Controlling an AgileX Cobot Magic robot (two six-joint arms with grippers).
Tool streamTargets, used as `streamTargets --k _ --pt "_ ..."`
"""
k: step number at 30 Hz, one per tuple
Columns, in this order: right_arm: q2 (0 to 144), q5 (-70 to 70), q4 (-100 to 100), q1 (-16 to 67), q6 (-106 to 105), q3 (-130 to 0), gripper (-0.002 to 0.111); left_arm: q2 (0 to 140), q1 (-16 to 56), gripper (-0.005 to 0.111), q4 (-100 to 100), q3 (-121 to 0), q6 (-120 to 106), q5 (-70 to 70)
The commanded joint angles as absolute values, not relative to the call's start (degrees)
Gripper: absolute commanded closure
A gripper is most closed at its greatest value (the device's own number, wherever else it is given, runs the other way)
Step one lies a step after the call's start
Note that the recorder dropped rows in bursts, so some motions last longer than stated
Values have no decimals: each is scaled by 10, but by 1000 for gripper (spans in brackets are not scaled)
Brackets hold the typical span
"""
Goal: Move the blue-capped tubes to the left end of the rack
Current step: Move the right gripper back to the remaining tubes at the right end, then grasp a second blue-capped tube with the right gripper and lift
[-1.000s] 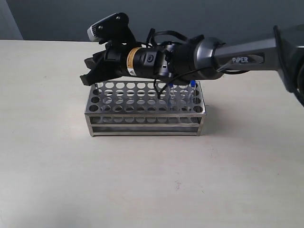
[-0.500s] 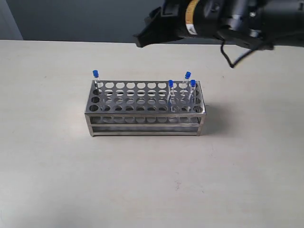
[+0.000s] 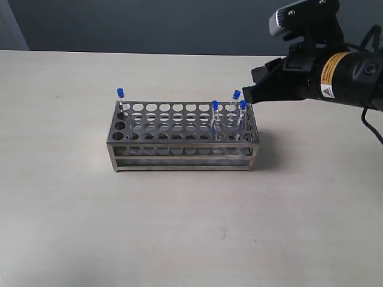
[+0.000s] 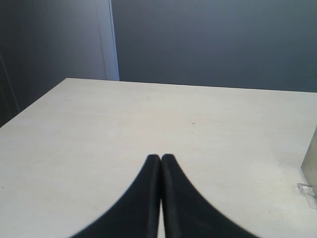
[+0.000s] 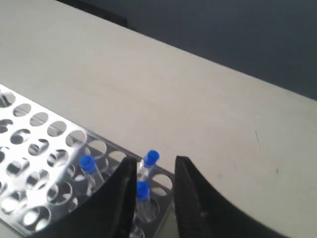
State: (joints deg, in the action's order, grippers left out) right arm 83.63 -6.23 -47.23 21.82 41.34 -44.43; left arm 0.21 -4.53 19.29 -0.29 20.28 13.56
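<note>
Three blue-capped tubes [image 3: 215, 105] still crowd the right end of the rack [image 3: 179, 149]; the fourth tube [image 3: 119, 92] now stands at its left end, just delivered; beyond, the right gripper [image 3: 250, 94] has swung back, jaws apart and empty, beside the rearmost; the left gripper [image 4: 161, 158] rests pinched together.

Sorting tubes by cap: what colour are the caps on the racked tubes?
Bright blue caps, clearest in the right wrist view.

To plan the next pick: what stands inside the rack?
Four blue-capped tubes: one at the rack left end, three near the right end. Their bottoms are hidden behind its front.
</note>
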Motion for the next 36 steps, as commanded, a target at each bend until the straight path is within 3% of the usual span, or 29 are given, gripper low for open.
streamTargets --k 1,4,8,12,17,20,26,36 --pt "868 -106 -472 200 399 -436 81 0 -40 106 191 -1 204 133" --pt "899 -172 -470 200 366 -436 78 0 -40 106 191 -1 204 133" --pt "929 -274 -393 200 286 -436 62 0 -40 106 191 -1 204 133" --pt "900 -452 -143 200 9 -438 63 0 -40 106 191 -1 204 133" --pt "843 -321 56 200 -172 -418 63 0 -40 106 191 -1 204 133" --pt "840 -359 42 201 -149 -348 63 0 -40 106 191 -1 204 133" --pt "886 -613 35 201 -42 -192 63 0 -40 106 191 -1 204 133" --pt "1013 -617 -66 201 -7 -256 63 0 -40 106 191 -1 204 133"
